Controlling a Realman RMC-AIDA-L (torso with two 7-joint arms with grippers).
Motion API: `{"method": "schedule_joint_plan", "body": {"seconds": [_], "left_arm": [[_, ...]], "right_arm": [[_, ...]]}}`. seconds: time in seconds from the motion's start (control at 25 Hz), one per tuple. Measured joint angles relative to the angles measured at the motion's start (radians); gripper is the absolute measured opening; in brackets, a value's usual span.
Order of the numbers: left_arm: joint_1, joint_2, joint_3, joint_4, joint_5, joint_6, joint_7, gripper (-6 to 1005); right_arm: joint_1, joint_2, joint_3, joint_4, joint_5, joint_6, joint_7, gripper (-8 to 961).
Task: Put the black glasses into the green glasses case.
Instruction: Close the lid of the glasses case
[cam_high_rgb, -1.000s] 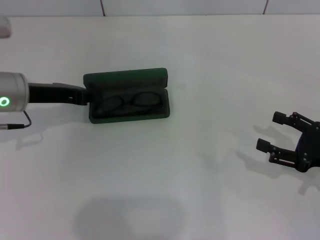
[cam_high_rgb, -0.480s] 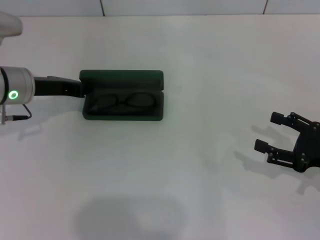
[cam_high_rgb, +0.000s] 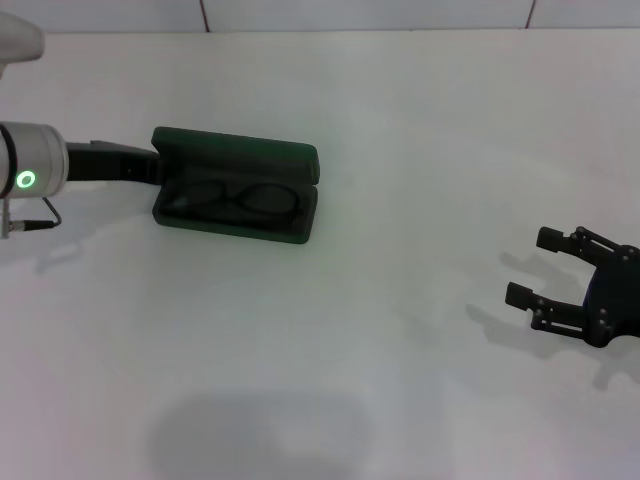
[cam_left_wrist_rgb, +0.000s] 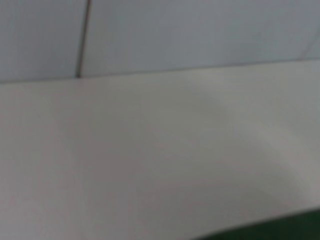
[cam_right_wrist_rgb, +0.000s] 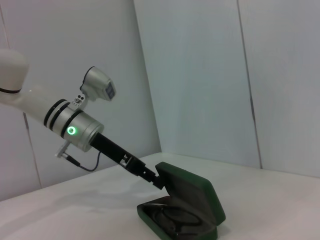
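Lying open on the white table (cam_high_rgb: 400, 380), the green glasses case (cam_high_rgb: 236, 196) sits with its long axis slightly skewed, the end nearest the left gripper (cam_high_rgb: 152, 171) a little farther from the robot than the other end. The lid stands partly raised along the far edge; in the right wrist view the case (cam_right_wrist_rgb: 185, 210) shows the lid tilted up and back over the tray.

The black glasses (cam_high_rgb: 232, 198) lie inside the tray against the dark lining, lenses side by side along the case's length, wholly within the rim. In the right wrist view only a thin dark outline of the frame (cam_right_wrist_rgb: 172, 219) is seen in the tray.

The left gripper meets the case at its near end, just where lid and tray join. From the head view its black finger section runs from the silver wrist with the green light straight to that end and touches it. Whether the fingers are closed on the shell or merely pressed to it: cannot tell; fingertips are hidden by the case. The right wrist view shows the same contact at the hinge corner (cam_right_wrist_rgb: 156, 180), no better resolved. The left wrist view shows table surface and a sliver of green at one corner (cam_left_wrist_rgb: 280, 234).

The right gripper (cam_high_rgb: 538, 268) hovers well apart from the case, low over the table, fingers spread wide, nothing between them.
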Motion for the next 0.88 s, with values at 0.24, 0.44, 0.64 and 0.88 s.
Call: {"method": "schedule_joint_plan", "body": {"seconds": [0.24,0.44,0.64,0.88], "left_arm": [[-0.003,0.038,-0.004,0.009,-0.020,0.243,0.009,101],[0.012,0.050,-0.009,0.011,-0.209,0.331,0.035,102],[0.042,0.018,-0.043,0.025,-0.381,0.283,0.065,103],[0.049,-0.045,-0.024,0.070,-0.371,0.063,0.010,104]], "right_arm": [[0.000,0.000,0.002,-0.002,0.000,0.000,0.000,873],[0.000,0.000,0.002,-0.002,0.000,0.001,-0.001,873],[0.000,0.000,0.002,-0.005,0.001,0.001,-0.001,873],[0.000,0.000,0.002,-0.006,0.003,0.002,-0.001,873]]}}
